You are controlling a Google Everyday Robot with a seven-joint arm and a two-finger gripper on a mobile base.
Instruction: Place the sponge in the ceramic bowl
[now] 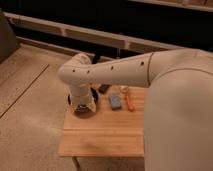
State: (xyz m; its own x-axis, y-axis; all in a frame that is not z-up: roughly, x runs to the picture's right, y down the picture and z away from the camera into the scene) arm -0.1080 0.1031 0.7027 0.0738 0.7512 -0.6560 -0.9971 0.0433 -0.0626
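Note:
The sponge (115, 101), a small blue-grey block, lies flat on the wooden table (105, 132) near its back middle. Left of it, at the table's back left corner, stands the dark ceramic bowl (93, 97), mostly covered by my arm. My gripper (82, 104) hangs from the white wrist straight down over the bowl, about a hand's width left of the sponge. The sponge is apart from the gripper and nothing touches it.
A thin orange stick (130, 103) lies just right of the sponge. Behind them sit a small black object (104, 88) and a small white cup (124, 89). My white arm (125, 67) spans the table's back edge. The floor drops away on the left and in front.

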